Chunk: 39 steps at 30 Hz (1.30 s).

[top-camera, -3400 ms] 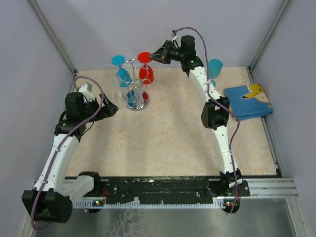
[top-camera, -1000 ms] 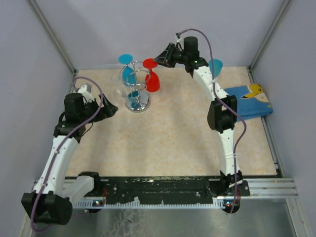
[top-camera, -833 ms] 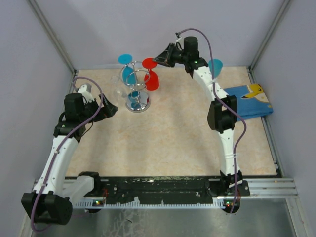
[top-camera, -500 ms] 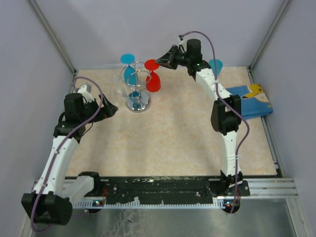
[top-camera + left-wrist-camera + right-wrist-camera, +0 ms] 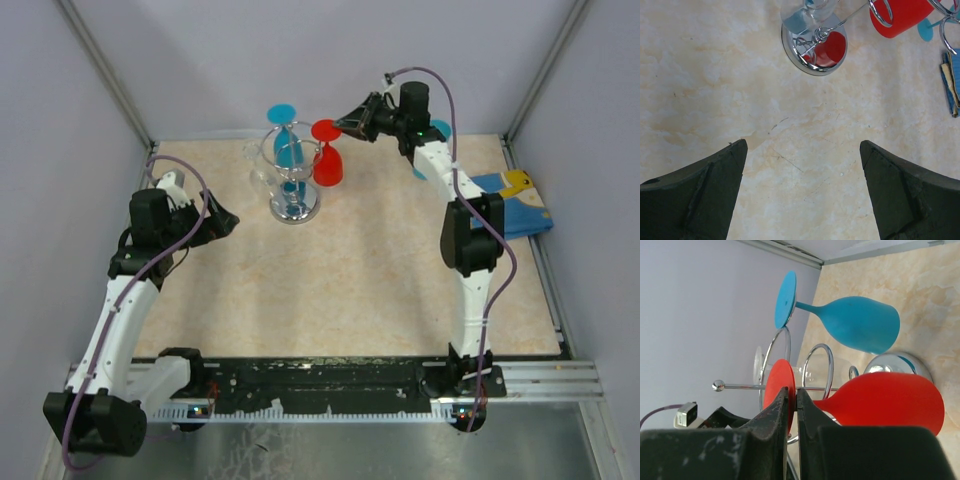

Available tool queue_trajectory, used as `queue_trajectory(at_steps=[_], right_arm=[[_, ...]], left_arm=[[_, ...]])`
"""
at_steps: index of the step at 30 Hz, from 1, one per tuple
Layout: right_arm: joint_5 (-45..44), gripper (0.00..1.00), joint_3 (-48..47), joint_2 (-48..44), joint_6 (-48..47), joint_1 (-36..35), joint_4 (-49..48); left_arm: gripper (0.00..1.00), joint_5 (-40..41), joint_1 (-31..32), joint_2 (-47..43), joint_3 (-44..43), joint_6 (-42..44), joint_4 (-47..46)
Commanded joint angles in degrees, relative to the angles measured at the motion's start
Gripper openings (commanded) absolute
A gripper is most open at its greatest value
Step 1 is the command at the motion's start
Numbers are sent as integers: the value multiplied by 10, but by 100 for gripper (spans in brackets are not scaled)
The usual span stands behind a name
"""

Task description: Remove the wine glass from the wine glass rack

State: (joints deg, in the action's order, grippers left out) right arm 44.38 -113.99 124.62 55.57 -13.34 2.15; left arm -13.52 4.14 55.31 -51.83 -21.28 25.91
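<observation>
The silver wire wine glass rack (image 5: 295, 205) stands at the back of the table, with a blue glass (image 5: 288, 150) and a clear glass (image 5: 258, 166) hanging on it. My right gripper (image 5: 345, 125) is shut on the round foot of a red wine glass (image 5: 328, 168), which hangs bowl down at the rack's right side. In the right wrist view the gripper (image 5: 792, 395) pinches the red foot, and the red bowl (image 5: 890, 402) lies close against the rack's wire loops (image 5: 817, 365). My left gripper (image 5: 225, 222) is open and empty, left of the rack.
Another blue glass (image 5: 437, 131) stands at the back right behind my right arm. A folded blue cloth (image 5: 510, 205) lies at the right edge. The left wrist view shows the rack's chrome base (image 5: 814, 50) ahead of my open fingers (image 5: 705, 195). Walls close in behind and at both sides.
My right gripper has moved right with the red glass's foot in it. The rack and its other glasses have slid right along with it. The left arm has not moved.
</observation>
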Motion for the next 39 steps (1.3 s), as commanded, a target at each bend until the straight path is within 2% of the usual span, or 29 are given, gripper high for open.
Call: queue_trajectory(at_steps=[1, 6, 8, 11, 18, 22, 28, 31, 34, 37, 39], right_arm=[[20, 13, 29, -51, 20, 6, -84], [22, 32, 42, -61, 14, 5, -82], [22, 34, 48, -66, 9, 6, -81], [21, 33, 61, -73, 7, 6, -83], [20, 8, 71, -80, 5, 6, -88], [14, 3, 72, -82, 2, 11, -80], [13, 3, 75, -84, 2, 25, -77], [16, 12, 82, -86, 7, 33, -84], [16, 10, 88, -93, 9, 36, -86], [18, 19, 97, -97, 11, 36, -96], [18, 19, 98, -97, 12, 37, -98]], left_arm=[[100, 0, 1, -14, -14, -5, -1], [100, -2, 1, -14, -13, -5, 1], [100, -4, 1, -14, -13, -5, 1], [100, -5, 1, -14, -14, -6, -1], [100, -5, 1, -14, -16, -7, 0], [100, -5, 1, -14, -18, -7, 1], [100, -11, 1, -15, -18, -10, 0], [100, -13, 1, -14, -17, -12, -1], [100, -15, 1, -14, -17, -15, -3], [100, -16, 1, -14, -17, -14, -3], [100, -16, 1, -15, -16, -14, -3]])
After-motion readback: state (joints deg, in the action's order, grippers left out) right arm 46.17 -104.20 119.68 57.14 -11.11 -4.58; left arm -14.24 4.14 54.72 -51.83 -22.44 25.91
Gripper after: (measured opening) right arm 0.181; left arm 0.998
